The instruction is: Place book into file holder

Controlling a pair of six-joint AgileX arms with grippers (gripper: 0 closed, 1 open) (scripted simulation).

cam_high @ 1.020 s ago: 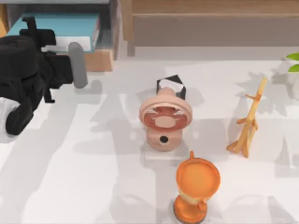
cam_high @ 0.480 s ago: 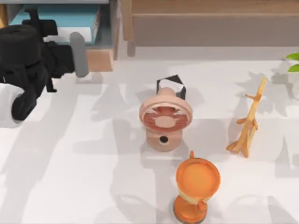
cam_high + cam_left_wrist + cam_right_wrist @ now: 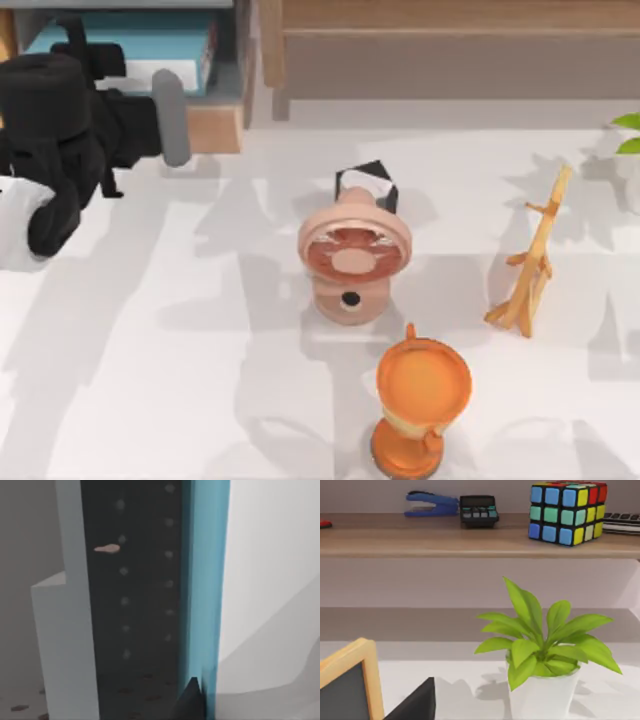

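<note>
The teal book (image 3: 130, 40) lies inside the grey-walled file holder (image 3: 215, 128) at the table's back left corner, behind the holder's light wooden front. My left gripper (image 3: 120, 90) reaches into the holder from the left and is shut on the book. In the left wrist view the book's teal edge (image 3: 206, 580) runs along a dark dotted wall of the file holder (image 3: 135, 590), with one dark fingertip (image 3: 192, 700) against it. My right arm is parked off to the right, its wrist view facing the back shelf.
A pink fan (image 3: 352, 252) stands mid-table with a small black object (image 3: 368, 182) behind it. An orange cup (image 3: 422, 395) is at the front, a wooden stand (image 3: 530, 265) to the right, a potted plant (image 3: 540, 650) at the far right. A long brown shelf (image 3: 450, 50) spans the back.
My left arm carried the book farther back into the file holder over the first half second, then stayed nearly still.
</note>
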